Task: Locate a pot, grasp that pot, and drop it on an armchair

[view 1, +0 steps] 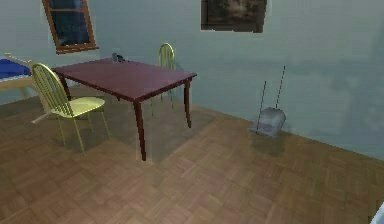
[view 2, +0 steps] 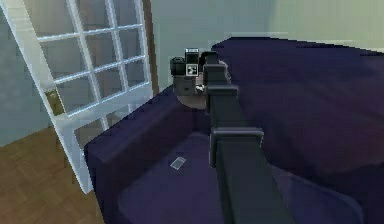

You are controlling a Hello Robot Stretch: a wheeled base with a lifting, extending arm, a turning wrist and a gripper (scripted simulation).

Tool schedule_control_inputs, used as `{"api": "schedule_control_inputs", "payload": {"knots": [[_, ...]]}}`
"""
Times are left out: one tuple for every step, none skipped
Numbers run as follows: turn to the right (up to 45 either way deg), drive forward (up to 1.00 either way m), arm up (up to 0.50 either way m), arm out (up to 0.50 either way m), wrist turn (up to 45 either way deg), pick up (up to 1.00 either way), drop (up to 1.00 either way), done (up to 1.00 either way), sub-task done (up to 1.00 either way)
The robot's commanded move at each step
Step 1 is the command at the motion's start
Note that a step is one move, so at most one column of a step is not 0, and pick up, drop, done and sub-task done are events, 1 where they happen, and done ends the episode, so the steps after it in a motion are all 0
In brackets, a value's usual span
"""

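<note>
Over the navy armchair (view 2: 150, 185), arm (view 2: 236, 160) extends outward

No words or numbers can be read anywhere. The white squares (view 2: 189, 68) just beside the claw (view 2: 190, 92) carry only black marks.

Window (view 1: 70, 25): top cut by picture's edge. Wall picture (view 1: 234, 14): upper part cut off. Blue thing (view 1: 10, 70) at forward view's left edge: mostly out of frame, cannot name it. Far chair (view 1: 167, 58): seat hidden behind table (view 1: 125, 78). Small dark thing (view 1: 118, 58) on table's far end: too small to tell. Arm (view 2: 235, 150) covers middle of dark blue upholstered seat (view 2: 140, 180). Gripper (view 2: 192, 88): far end merges with dark background, cannot tell whether it holds anything. Small grey patch (view 2: 178, 163) on cushion: unclear what.
</note>
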Motion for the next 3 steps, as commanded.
{"api": "schedule_control_inputs", "payload": {"knots": [[0.0,0.0,0.0,0.0,42.0,0.0,0.0,0.0,0.0],[0.0,0.0,-0.18,0.0,0.0,0.0,0.0,0.0,0.0],[0.0,0.0,-0.32,0.0,0.0,0.0,0.0,0.0,0.0]]}}
